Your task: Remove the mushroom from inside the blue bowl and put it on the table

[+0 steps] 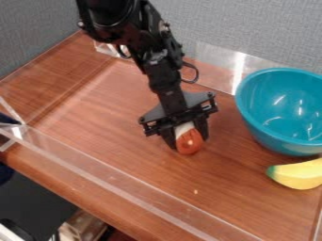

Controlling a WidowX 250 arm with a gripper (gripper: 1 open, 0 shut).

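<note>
The mushroom (190,144), red-orange cap showing, rests on the table (88,94), left of the blue bowl (283,108) and outside it. My gripper (186,134) comes down on it from above. Its two dark fingers press the mushroom's sides, so the gripper is shut on it. The teal-blue bowl stands upright at the right edge, and nothing shows inside it. The mushroom's stem shows between the fingers.
A yellow banana-shaped toy (299,174) lies in front of the bowl at the right. Clear acrylic walls (113,184) edge the tabletop along the front and back. The black arm (145,42) reaches in from the back centre.
</note>
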